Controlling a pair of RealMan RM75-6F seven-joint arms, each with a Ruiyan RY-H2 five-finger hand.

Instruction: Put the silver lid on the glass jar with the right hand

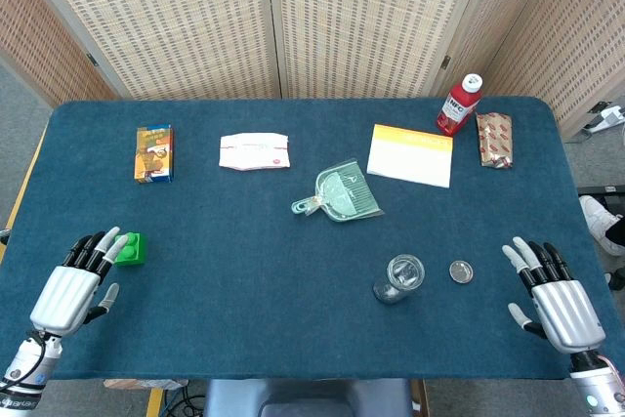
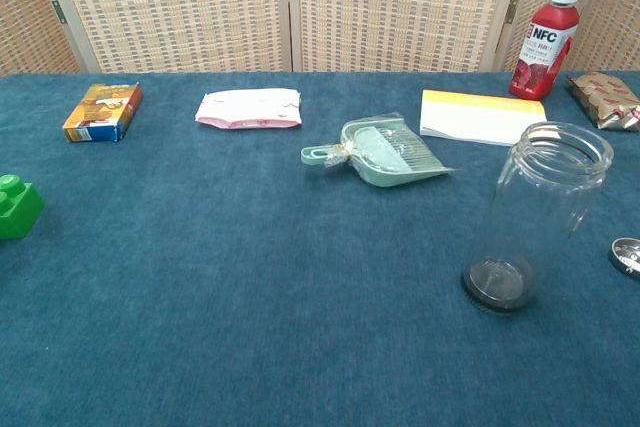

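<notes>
while both hands hover above the near edge of the blue worktop (image 1: 244,271), neither holds anything: the right hand (image 1: 555,295) is above the near right corner with its fingers (image 1: 532,259) apart and stretched forward, and the left hand (image 1: 80,285) is above the near left corner, fingers likewise spread, their tips near a green block (image 1: 133,248). neither hand shows in the chest view. a little further in, right of centre, the glass jar (image 2: 535,215) stands upright with its mouth open and uncovered, and the silver lid (image 1: 461,271) lies flat on the cloth just to the jar's right, apart from it and between the jar and the right hand. past these, near the middle, lies a pale green dustpan (image 1: 343,193) in a clear wrapper. along the far side, from left to right, sit an orange box (image 1: 153,153), a white and pink packet (image 1: 254,151), a white card with an orange strip (image 1: 411,154), a red bottle (image 1: 459,104) with a white cap standing upright, and a brown patterned packet (image 1: 494,139). behind the worktop stands a woven folding screen (image 1: 293,17).
</notes>
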